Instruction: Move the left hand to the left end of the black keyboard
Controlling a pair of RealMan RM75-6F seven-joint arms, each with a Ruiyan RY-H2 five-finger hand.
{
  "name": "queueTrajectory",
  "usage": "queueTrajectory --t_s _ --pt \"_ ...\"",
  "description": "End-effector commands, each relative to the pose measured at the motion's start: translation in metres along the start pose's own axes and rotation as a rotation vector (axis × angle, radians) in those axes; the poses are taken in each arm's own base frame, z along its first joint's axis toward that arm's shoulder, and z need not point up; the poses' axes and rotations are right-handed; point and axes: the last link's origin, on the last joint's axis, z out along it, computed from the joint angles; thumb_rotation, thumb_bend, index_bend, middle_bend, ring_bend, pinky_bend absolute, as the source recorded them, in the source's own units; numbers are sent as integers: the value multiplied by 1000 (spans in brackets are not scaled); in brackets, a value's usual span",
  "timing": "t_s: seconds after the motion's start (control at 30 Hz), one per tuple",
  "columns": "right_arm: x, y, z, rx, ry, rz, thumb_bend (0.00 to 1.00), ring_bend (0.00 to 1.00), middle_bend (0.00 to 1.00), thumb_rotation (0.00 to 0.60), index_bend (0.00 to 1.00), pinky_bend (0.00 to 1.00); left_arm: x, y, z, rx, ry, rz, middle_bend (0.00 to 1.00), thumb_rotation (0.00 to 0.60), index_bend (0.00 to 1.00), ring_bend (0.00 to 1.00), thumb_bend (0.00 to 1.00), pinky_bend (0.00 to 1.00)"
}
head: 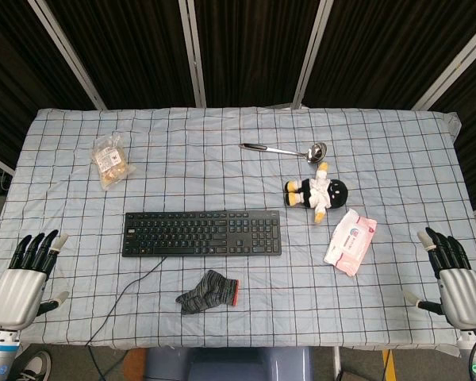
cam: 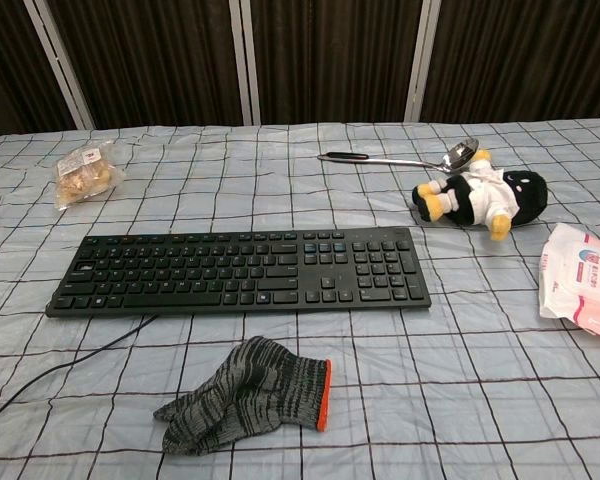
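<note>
Table (head: 246, 119), checked cloth, holds everything. Keyboard (head: 202, 233) lies centre, long side facing robot, left end nearest left hand (head: 24, 278). Left hand at near-left corner, fingers spread, empty, well apart from keyboard. Right hand (head: 452, 278) likewise empty, parked clear at far right.

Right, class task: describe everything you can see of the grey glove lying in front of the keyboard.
The glove is a knitted work glove in mottled grey and black yarn, with an orange band edging its cuff. It lies flat and limp on the checked tablecloth, fingers pointing left, cuff to the right. It sits just in front of the black keyboard, not touching it, with the keyboard's cable running past on its left. No hand is near it.
</note>
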Motion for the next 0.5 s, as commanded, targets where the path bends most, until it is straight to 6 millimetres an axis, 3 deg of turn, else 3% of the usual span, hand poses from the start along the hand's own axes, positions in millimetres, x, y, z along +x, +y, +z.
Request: queueTrajectory --t_s 0.03,0.5 --pt "0 0 0 0 0 1 52 0 0 600 0 0 0 0 0 0 -1 1 0 600 0 0 63 0" --pt "-1 -1 1 -2 -5 -2 52 0 0 600 0 0 -1 0 1 1 -11 4 0 600 0 0 63 0"
